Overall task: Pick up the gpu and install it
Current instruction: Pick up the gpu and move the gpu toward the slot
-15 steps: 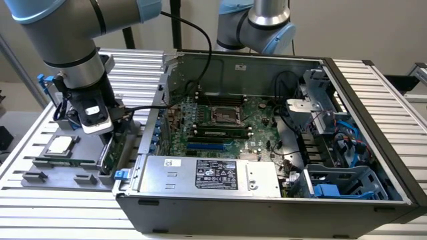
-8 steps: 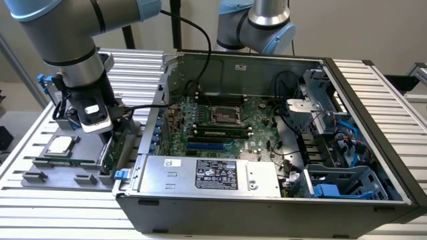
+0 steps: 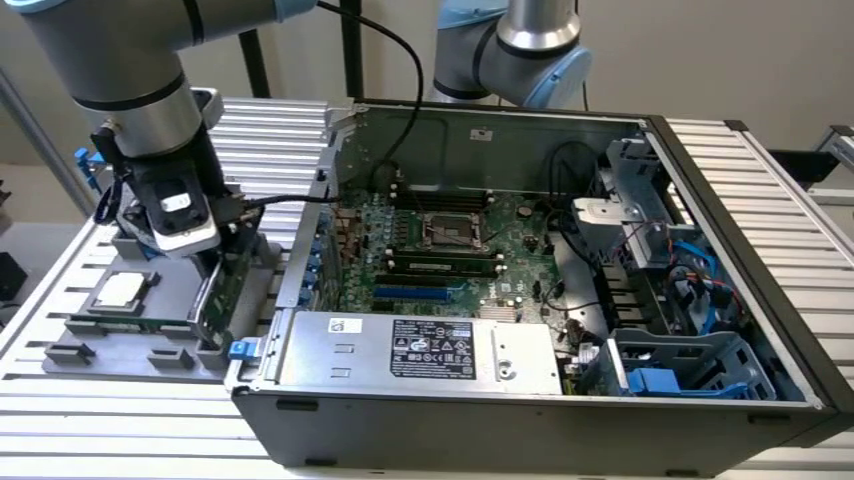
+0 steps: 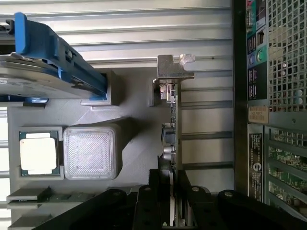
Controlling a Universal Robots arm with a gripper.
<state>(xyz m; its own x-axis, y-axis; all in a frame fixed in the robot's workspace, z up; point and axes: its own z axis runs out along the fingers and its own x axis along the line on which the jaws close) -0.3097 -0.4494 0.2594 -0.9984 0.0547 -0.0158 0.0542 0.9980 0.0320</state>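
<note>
At the exterior view's left, a grey tray [image 3: 127, 362] lies on the slatted worktop [image 3: 80, 440], below and around the jaws. To one side of the jaws, the processor [image 4: 38, 154] sits in a square recess of the tray, its metal lid facing up. The memory stick [image 4: 72, 197] lies in holders near it. The hard drive [image 4: 33, 79], with blue rails [image 4: 62, 55], stands in another holder beyond the processor. A small clear box [image 4: 91, 152] rests on the tray between the processor and the jaws' side.

Next comes the gripper [image 4: 168, 179], pointing down over the tray's edge nearest the computer. Its jaws are closed on the gpu [image 4: 178, 112], one on each face. The gpu is upright, edge-on in the wrist view, with its metal bracket [image 4: 173, 69] reaching out past the jaws. Whether its lower edge touches the tray cannot be told.

To the exterior view's right of the jaws, the open case [image 3: 534, 430] lies on its side, near the gpu but apart from it. The motherboard [image 3: 514, 280] faces up inside, with the power supply [image 3: 400, 350] along the near side. Farthest from the jaws are cables [image 3: 703, 290] and a drive bay [image 3: 694, 352] with blue parts. The gpu is outside the case, not installed.
</note>
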